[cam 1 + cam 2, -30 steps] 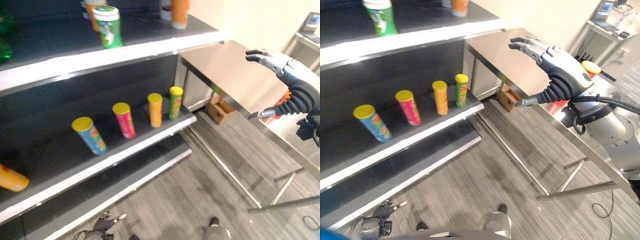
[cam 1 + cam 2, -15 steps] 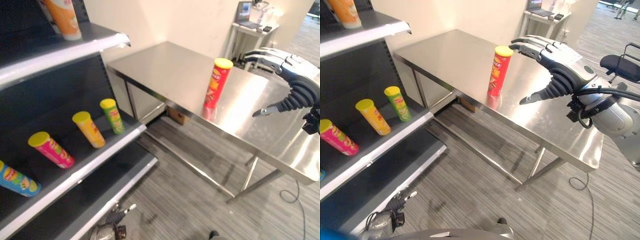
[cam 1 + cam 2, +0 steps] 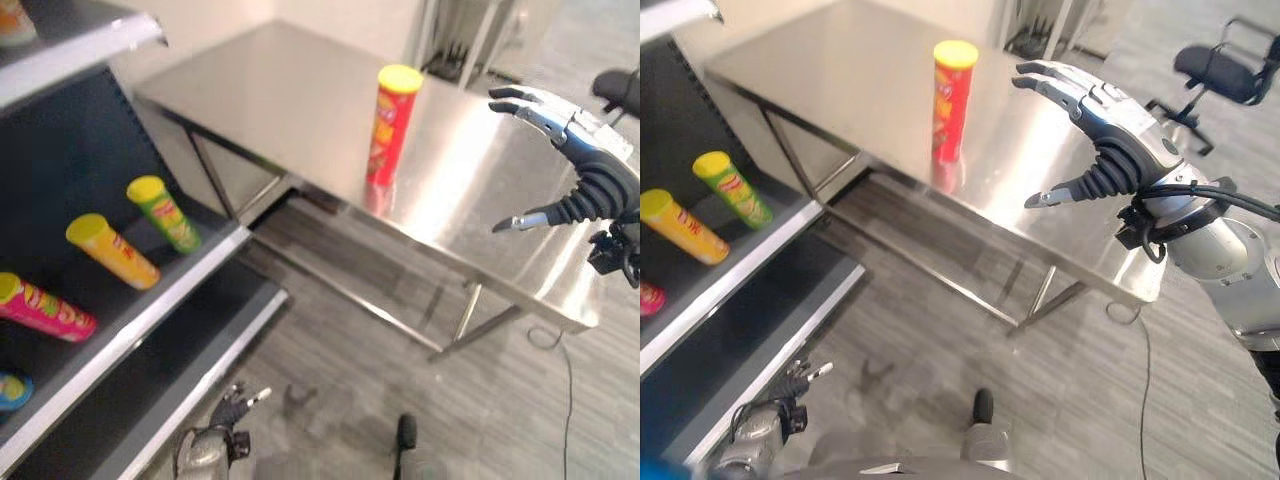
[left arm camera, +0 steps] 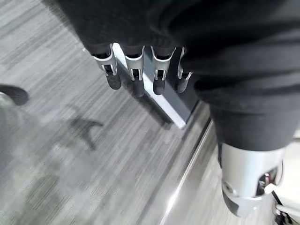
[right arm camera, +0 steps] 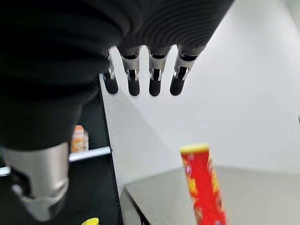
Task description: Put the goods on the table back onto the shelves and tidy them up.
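1 red can [image 3: 389, 128] nearer open right hand [image 3: 570, 160] than before.

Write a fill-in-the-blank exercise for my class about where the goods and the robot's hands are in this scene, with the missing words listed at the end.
1. The red can with the yellow lid stands upright on the steel ____.
2. The right hand is raised beside that can with its fingers ____, holding nothing.
3. The green can and the orange can stand on the dark ____.
4. The left hand hangs low over the grey ____.

Missing words: table; open; shelf; floor
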### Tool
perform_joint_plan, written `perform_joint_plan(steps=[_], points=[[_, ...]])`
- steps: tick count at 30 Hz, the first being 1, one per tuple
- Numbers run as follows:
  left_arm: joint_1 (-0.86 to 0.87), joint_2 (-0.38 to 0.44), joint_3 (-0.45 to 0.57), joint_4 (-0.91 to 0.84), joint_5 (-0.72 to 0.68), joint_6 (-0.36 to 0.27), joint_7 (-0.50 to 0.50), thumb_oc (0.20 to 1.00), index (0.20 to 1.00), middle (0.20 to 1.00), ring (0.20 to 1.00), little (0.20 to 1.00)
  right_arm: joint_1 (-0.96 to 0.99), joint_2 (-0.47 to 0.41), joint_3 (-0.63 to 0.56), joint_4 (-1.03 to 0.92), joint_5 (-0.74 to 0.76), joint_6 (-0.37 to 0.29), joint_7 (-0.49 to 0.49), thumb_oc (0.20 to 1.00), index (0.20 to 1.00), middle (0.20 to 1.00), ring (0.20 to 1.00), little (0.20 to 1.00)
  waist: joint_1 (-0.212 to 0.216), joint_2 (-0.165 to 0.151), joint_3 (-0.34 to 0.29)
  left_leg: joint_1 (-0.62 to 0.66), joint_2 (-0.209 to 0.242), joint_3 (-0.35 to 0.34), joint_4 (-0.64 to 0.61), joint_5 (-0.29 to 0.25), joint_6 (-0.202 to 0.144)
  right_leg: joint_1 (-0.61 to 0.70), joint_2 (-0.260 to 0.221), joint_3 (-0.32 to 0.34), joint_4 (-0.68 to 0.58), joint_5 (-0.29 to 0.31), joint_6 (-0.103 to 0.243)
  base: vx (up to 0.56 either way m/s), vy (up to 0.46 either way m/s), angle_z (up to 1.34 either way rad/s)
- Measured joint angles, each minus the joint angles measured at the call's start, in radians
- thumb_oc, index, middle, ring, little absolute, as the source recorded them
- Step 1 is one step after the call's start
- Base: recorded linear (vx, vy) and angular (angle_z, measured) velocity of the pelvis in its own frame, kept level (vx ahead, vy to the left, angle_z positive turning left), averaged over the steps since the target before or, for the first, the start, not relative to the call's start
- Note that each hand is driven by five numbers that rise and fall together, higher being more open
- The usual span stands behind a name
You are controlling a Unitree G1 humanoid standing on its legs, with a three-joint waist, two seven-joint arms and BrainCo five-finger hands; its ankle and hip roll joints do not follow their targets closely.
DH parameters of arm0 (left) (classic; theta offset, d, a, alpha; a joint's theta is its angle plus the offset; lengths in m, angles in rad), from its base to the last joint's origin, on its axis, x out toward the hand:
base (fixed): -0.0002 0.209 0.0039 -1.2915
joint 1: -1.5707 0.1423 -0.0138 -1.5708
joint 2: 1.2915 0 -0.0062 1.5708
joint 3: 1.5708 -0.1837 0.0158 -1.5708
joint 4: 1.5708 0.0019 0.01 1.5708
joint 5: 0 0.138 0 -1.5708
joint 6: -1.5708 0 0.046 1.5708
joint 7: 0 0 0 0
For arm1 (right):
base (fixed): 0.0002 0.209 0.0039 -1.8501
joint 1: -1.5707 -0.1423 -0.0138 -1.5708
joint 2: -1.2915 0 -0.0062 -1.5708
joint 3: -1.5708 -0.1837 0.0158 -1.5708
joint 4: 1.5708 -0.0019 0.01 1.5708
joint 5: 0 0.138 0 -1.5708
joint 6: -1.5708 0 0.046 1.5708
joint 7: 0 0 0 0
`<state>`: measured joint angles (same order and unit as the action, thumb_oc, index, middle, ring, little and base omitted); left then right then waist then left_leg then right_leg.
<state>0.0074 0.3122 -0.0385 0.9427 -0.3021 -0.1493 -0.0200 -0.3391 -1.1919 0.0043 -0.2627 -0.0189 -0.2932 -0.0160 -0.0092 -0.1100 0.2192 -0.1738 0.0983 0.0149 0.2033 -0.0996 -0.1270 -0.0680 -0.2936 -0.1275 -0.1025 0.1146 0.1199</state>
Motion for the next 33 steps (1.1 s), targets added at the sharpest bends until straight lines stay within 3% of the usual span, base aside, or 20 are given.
perform_joint_plan(steps=[1, 2, 3, 4, 6, 10, 13, 16, 19, 20, 22, 24, 26, 29, 33], points=[[0.006, 0.011, 0.010, 0.012, 0.000, 0.002, 0.000, 1.000, 1.000, 1.000, 1.000, 1.000, 0.001, 0.028, -0.002, 0.004, -0.003, 0.004, -0.001, 1.000, 1.000, 1.000, 1.000, 1.000, 0.020, -0.005, 0.015, 0.014, -0.011, 0.000, -0.046, 0.033, 0.018, -0.008, -0.005, 0.021, 0.007, -0.005, 0.016, 0.12, 0.112, -0.67], [0.006, 0.012, 0.017, 0.032, 0.000, 0.010, 0.007, 1.000, 1.000, 1.000, 1.000, 1.000, 0.031, 0.048, -0.004, -0.008, -0.006, 0.005, 0.000, 1.000, 1.000, 1.000, 1.000, 1.000, 0.015, 0.008, 0.028, 0.029, 0.015, 0.039, -0.071, 0.050, 0.021, -0.012, 0.029, 0.003, 0.044, -0.009, 0.027, 0.18, 0.193, -0.37], [0.012, 0.024, 0.017, 0.047, 0.000, 0.012, 0.008, 1.000, 1.000, 1.000, 1.000, 1.000, 0.056, 0.071, -0.005, -0.015, -0.011, 0.006, 0.001, 1.000, 1.000, 1.000, 1.000, 1.000, 0.011, 0.019, 0.034, 0.041, 0.034, 0.033, -0.077, 0.062, 0.017, 0.001, 0.076, -0.019, 0.081, -0.011, 0.029, 0.18, 0.206, -0.48], [0.046, 0.054, 0.024, 0.051, 0.000, 0.017, 0.007, 1.000, 1.000, 1.000, 1.000, 1.000, 0.094, 0.106, -0.012, -0.015, -0.020, 0.004, 0.003, 1.000, 1.000, 1.000, 1.000, 1.000, 0.038, 0.007, 0.033, 0.132, 0.032, 0.069, -0.129, 0.065, 0.018, 0.077, 0.133, -0.061, 0.052, -0.030, 0.025, 0.24, 0.277, -0.60], [0.064, 0.043, 0.026, 0.055, 0.003, 0.022, 0.007, 1.000, 1.000, 1.000, 1.000, 1.000, 0.083, 0.155, -0.064, 0.010, -0.021, 0.004, -0.009, 1.000, 1.000, 1.000, 1.000, 1.000, 0.029, -0.009, 0.013, 0.200, -0.002, 0.108, -0.169, 0.054, 0.028, 0.135, 0.113, -0.050, 0.005, -0.022, 0.011, 0.17, 0.199, -0.56], [0.024, 0.035, 0.015, 0.033, 0.012, 0.028, 0.015, 1.000, 1.000, 1.000, 1.000, 1.000, 0.068, 0.195, -0.060, 0.033, -0.061, 0.043, -0.028, 1.000, 1.000, 1.000, 1.000, 1.000, 0.006, -0.012, -0.019, 0.267, -0.006, 0.173, -0.224, 0.051, 0.033, 0.127, 0.119, 0.011, 0.006, -0.019, 0.014, 0.11, 0.187, -0.50], [0.101, 0.028, 0.060, -0.075, 0.045, -0.024, 0.004, 1.000, 1.000, 1.000, 1.000, 1.000, 0.229, 0.193, -0.193, 0.024, -0.102, 0.043, -0.058, 1.000, 1.000, 1.000, 1.000, 1.000, 0.007, -0.015, -0.035, 0.270, -0.010, 0.189, -0.239, 0.050, 0.034, 0.123, 0.117, 0.012, 0.006, -0.020, 0.014, 0.03, 0.139, -0.18], [0.117, 0.056, 0.046, -0.022, 0.065, -0.003, 0.003, 1.000, 1.000, 1.000, 1.000, 1.000, 0.235, 0.208, -0.201, 0.062, -0.102, 0.055, -0.073, 1.000, 1.000, 1.000, 1.000, 1.000, 0.000, -0.017, -0.046, 0.276, -0.014, 0.195, -0.245, 0.051, 0.036, 0.117, 0.114, 0.013, 0.007, -0.018, 0.012, 0.03, 0.139, -0.07], [0.086, 0.063, 0.041, 0.019, 0.070, 0.011, 0.009, 1.000, 1.000, 1.000, 1.000, 1.000, 0.220, 0.216, -0.186, 0.079, -0.103, 0.076, -0.085, 1.000, 1.000, 1.000, 1.000, 1.000, -0.006, -0.005, -0.053, 0.251, -0.014, 0.199, -0.246, 0.055, 0.056, 0.028, 0.114, -0.004, 0.119, -0.017, 0.014, 0.05, 0.135, -0.06], [0.077, 0.054, 0.029, 0.016, 0.070, 0.015, 0.008, 1.000, 1.000, 1.000, 1.000, 1.000, 0.215, 0.217, -0.174, 0.071, -0.103, 0.079, -0.084, 1.000, 1.000, 1.000, 1.000, 1.000, -0.004, 0.003, -0.054, 0.253, -0.009, 0.205, -0.247, 0.062, 0.060, -0.004, 0.113, -0.004, 0.177, -0.006, 0.023, 0.02, 0.088, -0.16], [0.061, 0.048, 0.014, 0.009, 0.070, 0.014, 0.008, 1.000, 1.000, 1.000, 1.000, 1.000, 0.205, 0.217, -0.165, 0.074, -0.103, 0.077, -0.084, 1.000, 1.000, 1.000, 1.000, 1.000, -0.007, 0.003, -0.053, 0.267, -0.009, 0.221, -0.255, 0.054, 0.073, -0.003, 0.115, -0.003, 0.176, 0.042, 0.056, 0.05, 0.077, -0.26], [0.056, 0.046, 0.012, 0.004, 0.069, 0.015, 0.008, 1.000, 1.000, 1.000, 1.000, 1.000, 0.205, 0.217, -0.164, 0.073, -0.102, 0.076, -0.084, 1.000, 1.000, 1.000, 1.000, 1.000, -0.019, 0.009, -0.048, 0.267, -0.006, 0.224, -0.259, 0.050, 0.081, -0.019, 0.107, -0.003, 0.195, 0.070, 0.073, 0.09, -0.011, -0.17], [0.064, 0.040, 0.007, -0.003, 0.068, 0.014, 0.008, 1.000, 1.000, 1.000, 1.000, 1.000, 0.213, 0.214, -0.168, 0.064, -0.102, 0.076, -0.085, 1.000, 1.000, 1.000, 1.000, 1.000, -0.022, 0.005, -0.050, 0.288, -0.016, 0.223, -0.284, 0.060, 0.094, -0.018, 0.085, -0.012, 0.183, 0.046, 0.062, 0.08, -0.051, -0.04], [0.077, 0.044, 0.005, 0.006, 0.068, 0.013, 0.007, 1.000, 1.000, 1.000, 1.000, 1.000, 0.211, 0.211, -0.175, 0.033, -0.102, 0.068, -0.086, 1.000, 1.000, 1.000, 1.000, 1.000, -0.013, -0.011, -0.060, 0.281, -0.040, 0.210, -0.291, 0.072, 0.102, 0.004, 0.058, -0.025, 0.133, 0.031, 0.071, 0.10, -0.098, 0.12], [0.092, 0.014, 0.007, 0.044, 0.069, 0.017, 0.011, 1.000, 1.000, 1.000, 1.000, 1.000, 0.219, 0.181, -0.180, 0.046, -0.103, 0.083, -0.089, 1.000, 1.000, 1.000, 1.000, 1.000, -0.017, 0.014, -0.043, 0.263, -0.037, 0.149, -0.296, 0.099, 0.075, 0.083, 0.080, -0.033, 0.021, 0.018, 0.067, 0.13, -0.088, 0.39]])
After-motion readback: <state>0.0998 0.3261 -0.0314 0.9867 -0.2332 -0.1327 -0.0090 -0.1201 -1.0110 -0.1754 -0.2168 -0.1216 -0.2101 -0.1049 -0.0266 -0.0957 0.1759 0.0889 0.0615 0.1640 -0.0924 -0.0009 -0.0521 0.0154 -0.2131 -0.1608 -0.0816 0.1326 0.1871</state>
